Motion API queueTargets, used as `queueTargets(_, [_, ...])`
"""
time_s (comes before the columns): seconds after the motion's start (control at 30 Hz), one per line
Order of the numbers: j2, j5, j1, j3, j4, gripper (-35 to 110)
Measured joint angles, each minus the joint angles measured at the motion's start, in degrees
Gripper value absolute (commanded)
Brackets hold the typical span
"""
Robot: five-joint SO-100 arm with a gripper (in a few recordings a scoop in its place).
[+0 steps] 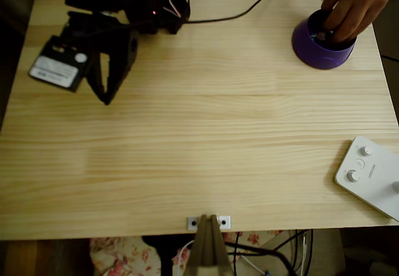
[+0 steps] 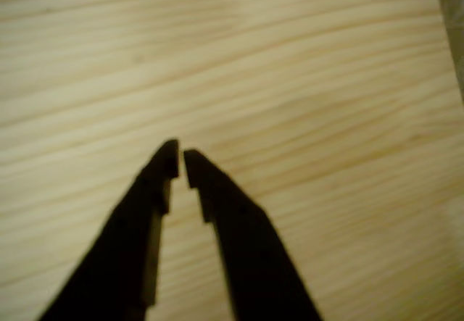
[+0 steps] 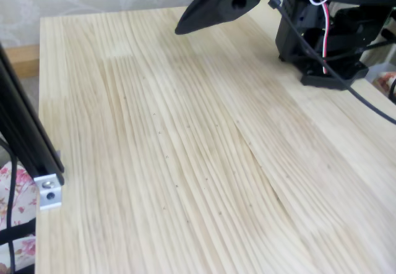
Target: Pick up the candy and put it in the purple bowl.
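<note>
Overhead view, far left: black hand (image 1: 107, 99) hangs over bare desk (image 1: 199, 133), fingers nearly together, gripping nothing; the wrist view confirms a thin gap. Upper right: purple bowl (image 1: 315, 50), a person's hand (image 1: 352, 5) reaching into it. Candy hidden; contents unclear. Lower right: white device (image 1: 373, 176) with knobs.

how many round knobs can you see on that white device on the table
3: on the white device at the table's lower right in the overhead view, one near its top, one at its left, one at the picture's right edge. The frame crops the device, so more may be hidden.
</note>
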Motion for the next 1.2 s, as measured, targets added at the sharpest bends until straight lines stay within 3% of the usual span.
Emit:
queueTargets(0.37, [0.00, -2.11, 4.83, 0.00, 8.17, 0])
queueTargets(1.2, [0.00, -2.37, 5.01, 0.00, 8.17, 0])
